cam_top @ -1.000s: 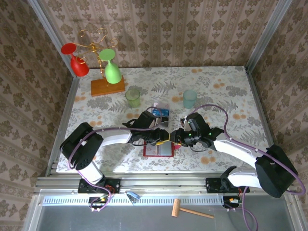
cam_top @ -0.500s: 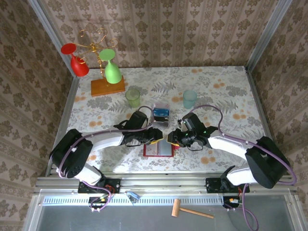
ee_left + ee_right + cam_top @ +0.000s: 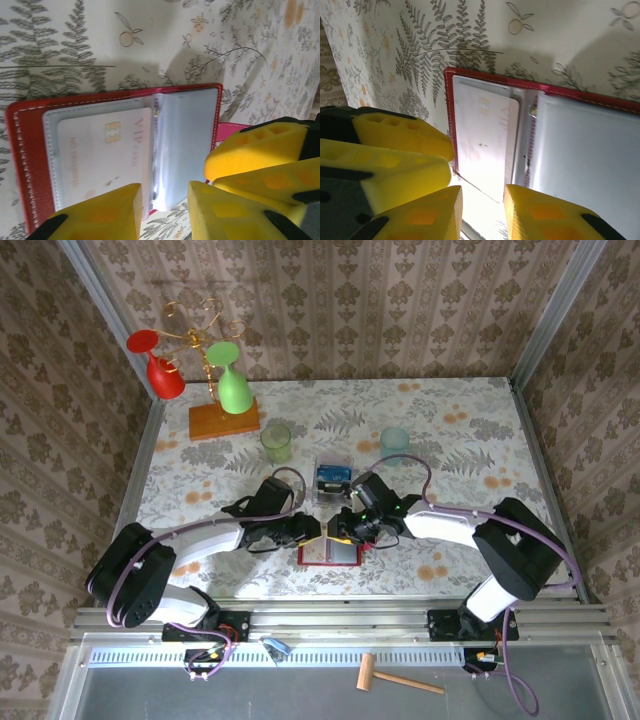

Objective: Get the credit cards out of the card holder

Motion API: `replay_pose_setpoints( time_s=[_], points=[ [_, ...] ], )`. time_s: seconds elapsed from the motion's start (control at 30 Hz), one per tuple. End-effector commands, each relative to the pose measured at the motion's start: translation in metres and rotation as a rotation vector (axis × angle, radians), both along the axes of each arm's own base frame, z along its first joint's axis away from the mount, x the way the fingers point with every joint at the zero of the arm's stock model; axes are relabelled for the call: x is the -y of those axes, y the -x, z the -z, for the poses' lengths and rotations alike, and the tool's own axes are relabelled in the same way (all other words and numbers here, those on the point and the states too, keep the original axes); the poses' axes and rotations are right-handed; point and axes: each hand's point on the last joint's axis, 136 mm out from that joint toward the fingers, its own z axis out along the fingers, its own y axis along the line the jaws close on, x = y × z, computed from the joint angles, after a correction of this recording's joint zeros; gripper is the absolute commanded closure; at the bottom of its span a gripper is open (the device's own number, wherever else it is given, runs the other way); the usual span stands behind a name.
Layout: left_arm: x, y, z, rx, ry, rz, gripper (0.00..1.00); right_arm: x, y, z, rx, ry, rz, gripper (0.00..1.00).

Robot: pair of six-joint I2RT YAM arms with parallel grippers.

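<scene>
Left wrist: card holder (image 3: 186, 131) open (credit card (image 3: 102, 150) inside); left hand (image 3: 162, 202) and right hand (image 3: 482, 202) narrowly parted.

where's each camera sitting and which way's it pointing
top external: above, behind the arms, facing down at the table; both arms, left hand and right hand meeting over the card holder.
left wrist: on the left arm, facing down at the holder; own yellow fingers at bottom.
right wrist: on the right arm, facing down at the holder; own fingers below.
shared: both wrist views show the VIP card and the other hand's fingers.
</scene>
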Motion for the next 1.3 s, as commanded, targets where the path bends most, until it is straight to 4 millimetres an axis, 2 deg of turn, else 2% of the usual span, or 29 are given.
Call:
replay_pose_setpoints(
  time_s=[0.0, 0.3, 0.63, 1.0, 1.27],
  points=[
    [-0.012, 0.006, 0.010, -0.004, -0.040, 0.004, 0.72, -0.014, -0.001, -0.003, -0.006, -0.018, -0.024, 0.73],
    [-0.021, 0.014, 0.024, -0.027, -0.059, -0.008, 0.78, -0.021, 0.002, 0.011, -0.045, 0.006, -0.041, 0.77],
    [-0.026, 0.018, 0.028, -0.034, -0.058, -0.024, 0.80, -0.031, 0.004, 0.019, -0.069, 0.015, -0.059, 0.78],
    [-0.030, 0.021, 0.028, -0.036, -0.057, -0.039, 0.80, -0.029, 0.011, 0.033, -0.106, 0.054, -0.070, 0.78],
    [-0.033, 0.022, 0.031, -0.040, -0.067, -0.043, 0.80, -0.019, 0.015, 0.042, -0.118, 0.130, -0.077, 0.78]
  ],
)
